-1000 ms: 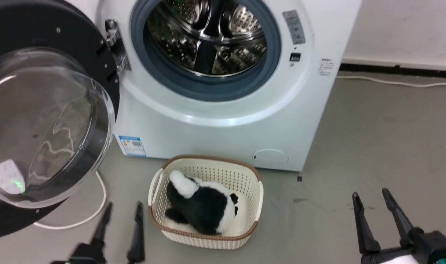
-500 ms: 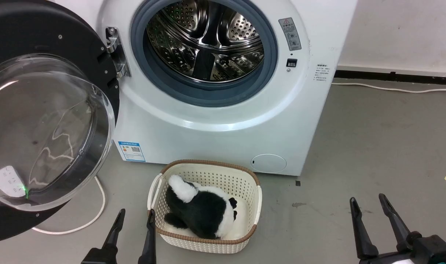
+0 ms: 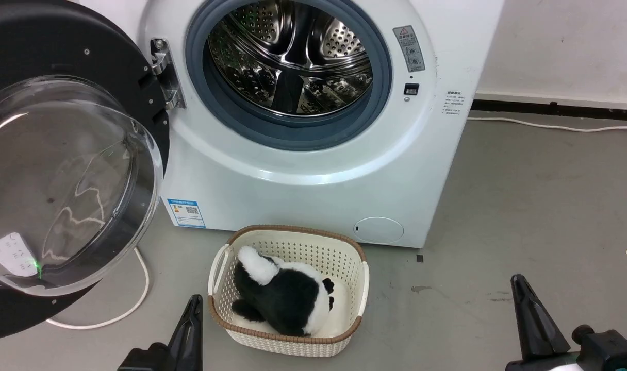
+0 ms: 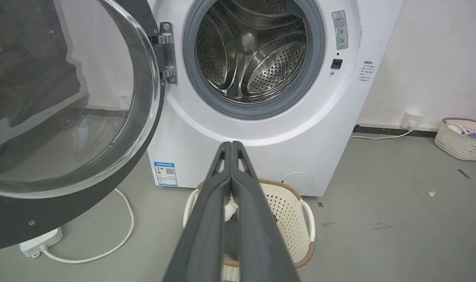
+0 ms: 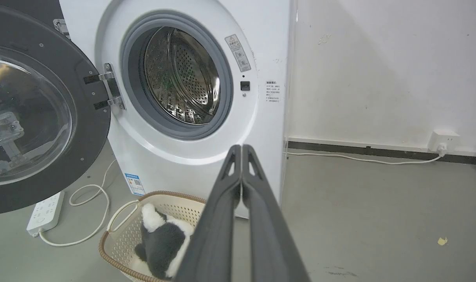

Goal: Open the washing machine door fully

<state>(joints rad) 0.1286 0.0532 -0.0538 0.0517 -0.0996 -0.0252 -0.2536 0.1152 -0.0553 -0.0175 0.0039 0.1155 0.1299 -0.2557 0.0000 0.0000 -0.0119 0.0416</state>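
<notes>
The washing machine door [image 3: 61,170] hangs swung wide to the left on its hinge [image 3: 164,72], its black inner ring and bulging clear glass bowl facing me. It also shows as the door [image 4: 58,102] and the door [image 5: 30,113]. The steel drum [image 3: 293,56] lies exposed inside its grey rubber ring. My left gripper [image 3: 194,305] is low at the bottom edge, shut with nothing in it, its tips [image 4: 231,145] pressed together. My right gripper [image 3: 520,285] is at the lower right, also shut and empty, its tips [image 5: 241,149] touching. Both are well clear of the door.
A cream basket [image 3: 355,288] holding a black-and-white plush toy [image 3: 282,293] sits on the floor before the washer. A white cable [image 3: 133,304] and power strip [image 5: 44,211] lie under the door. Another basket [image 4: 461,137] stands by the right wall. Bare grey floor spreads to the right.
Both grippers have gone from open to shut. The left one has shifted right toward the basket, and the right one has stayed in place. The door has not moved.
</notes>
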